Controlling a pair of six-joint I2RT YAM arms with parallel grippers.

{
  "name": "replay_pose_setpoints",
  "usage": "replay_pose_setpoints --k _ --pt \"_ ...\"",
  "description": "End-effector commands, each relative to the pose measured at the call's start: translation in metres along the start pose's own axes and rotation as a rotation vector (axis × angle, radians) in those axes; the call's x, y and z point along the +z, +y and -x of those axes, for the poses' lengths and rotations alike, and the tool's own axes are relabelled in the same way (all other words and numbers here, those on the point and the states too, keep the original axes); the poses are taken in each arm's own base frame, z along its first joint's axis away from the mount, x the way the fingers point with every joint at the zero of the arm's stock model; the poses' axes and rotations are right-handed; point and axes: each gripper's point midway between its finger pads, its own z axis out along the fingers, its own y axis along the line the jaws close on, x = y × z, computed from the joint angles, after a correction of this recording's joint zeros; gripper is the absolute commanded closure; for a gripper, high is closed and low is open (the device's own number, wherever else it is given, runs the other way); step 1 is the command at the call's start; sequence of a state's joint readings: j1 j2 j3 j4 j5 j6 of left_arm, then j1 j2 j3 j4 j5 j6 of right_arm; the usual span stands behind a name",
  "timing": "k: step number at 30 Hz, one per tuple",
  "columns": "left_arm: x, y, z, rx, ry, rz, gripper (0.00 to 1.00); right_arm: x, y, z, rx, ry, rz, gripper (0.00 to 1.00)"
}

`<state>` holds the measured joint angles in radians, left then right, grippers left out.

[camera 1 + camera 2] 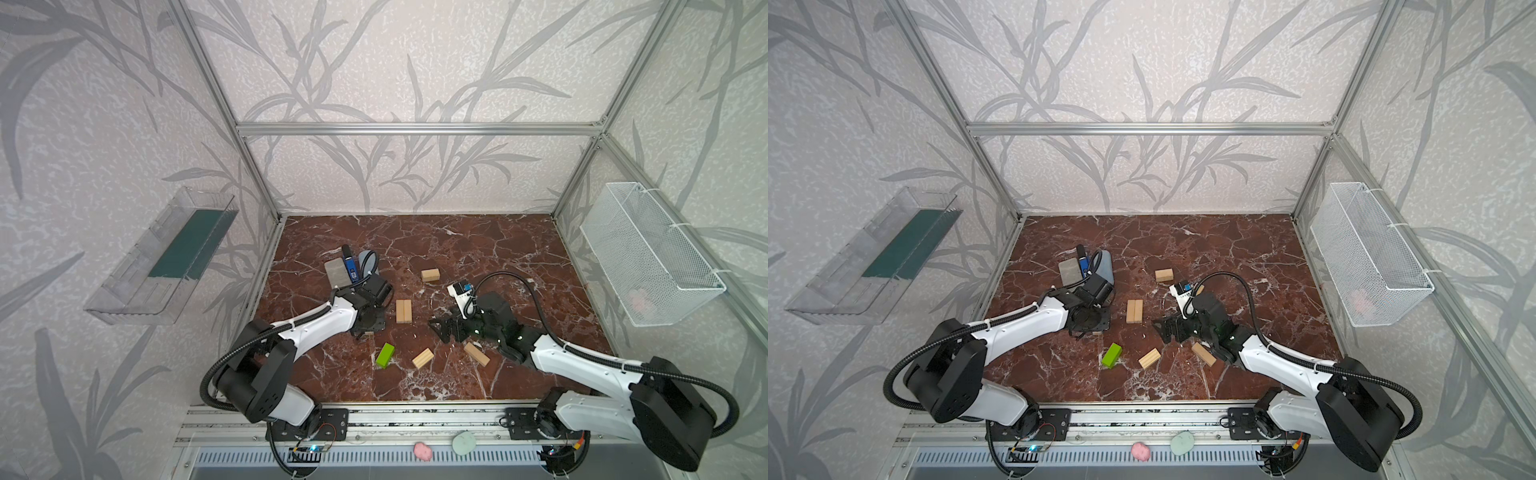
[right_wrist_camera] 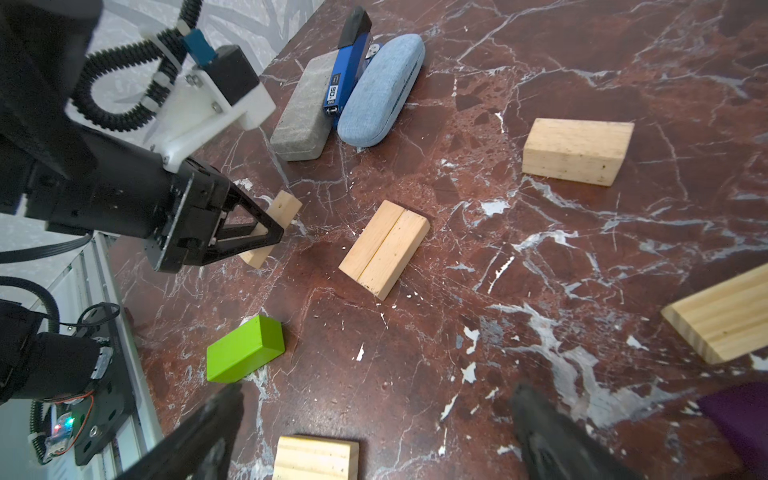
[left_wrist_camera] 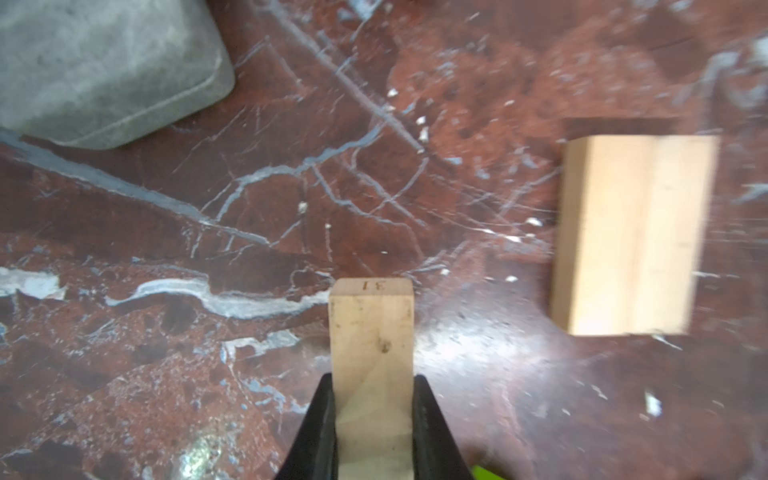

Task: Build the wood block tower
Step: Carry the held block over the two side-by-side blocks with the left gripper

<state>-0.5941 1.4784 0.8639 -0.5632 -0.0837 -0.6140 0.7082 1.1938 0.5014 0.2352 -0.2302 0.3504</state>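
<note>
**Top views.** No tower stands yet. The wood blocks (image 1: 430, 275) lie scattered on the bench (image 1: 478, 249). A pair of tan blocks (image 1: 403, 311), side by side and touching, looks to us like the base layer. The left gripper (image 1: 365, 329) hangs just beside that pair, and the right gripper (image 1: 439, 328) hovers on its other side. On the left wall, a clear bin (image 1: 124, 291) holds only a dark green liner. The wire basket (image 1: 665, 266) on the right wall holds one pinkish lump, too faint to name.

**Left wrist view.** The jaws are clenched on a tan block (image 3: 372, 332), gripped across its narrow sides. The pair lies apart, off to one side.

**Right wrist view.** The right jaws stand released and empty. The green block (image 2: 245, 349) and a purple block (image 2: 739, 415) lie unplaced.

**Our judgement.** Carry the held block over the pair and turn it crosswise. Lower it flat and centred before letting go, so the pair is not nudged apart.
</note>
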Motion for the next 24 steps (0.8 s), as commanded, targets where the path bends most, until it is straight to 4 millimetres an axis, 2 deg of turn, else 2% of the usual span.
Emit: replay_pose_setpoints --k 1,7,14,24 --pt "-0.017 -0.015 0.006 -0.012 -0.009 -0.045 0.86 -0.008 0.012 0.017 -0.031 -0.026 0.047 0.01" --pt "-0.021 -0.042 0.014 0.029 -0.006 -0.088 0.88 -0.003 0.019 0.014 -0.110 -0.046 0.114 0.01" --pt "-0.013 -0.067 0.025 0.069 0.014 -0.109 0.90 -0.001 0.025 0.010 -0.119 -0.099 0.205 0.01" --pt "0.001 -0.078 0.035 0.068 0.024 -0.076 0.91 0.001 0.015 0.007 -0.138 -0.083 0.147 0.01"
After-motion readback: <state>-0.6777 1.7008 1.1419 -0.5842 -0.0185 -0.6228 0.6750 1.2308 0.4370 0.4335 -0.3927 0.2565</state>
